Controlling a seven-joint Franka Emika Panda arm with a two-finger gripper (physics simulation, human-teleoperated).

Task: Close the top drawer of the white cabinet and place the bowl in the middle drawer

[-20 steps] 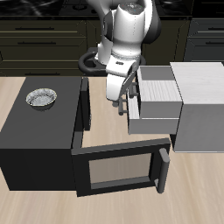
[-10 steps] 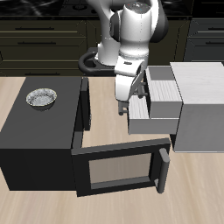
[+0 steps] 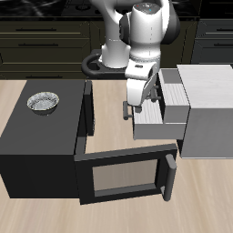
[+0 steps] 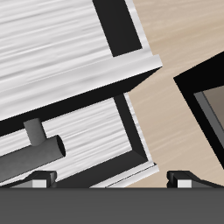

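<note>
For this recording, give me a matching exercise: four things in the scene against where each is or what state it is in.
Things:
1. bowl
2. top drawer
3. microwave door
4. gripper

Places or states:
A. swung open toward the table's front edge
B. at the front of the white cabinet's drawers
C. resting on top of the black microwave
D. partly pulled out, still about halfway out

Pairs: 1-C, 2-D, 3-A, 4-B
</note>
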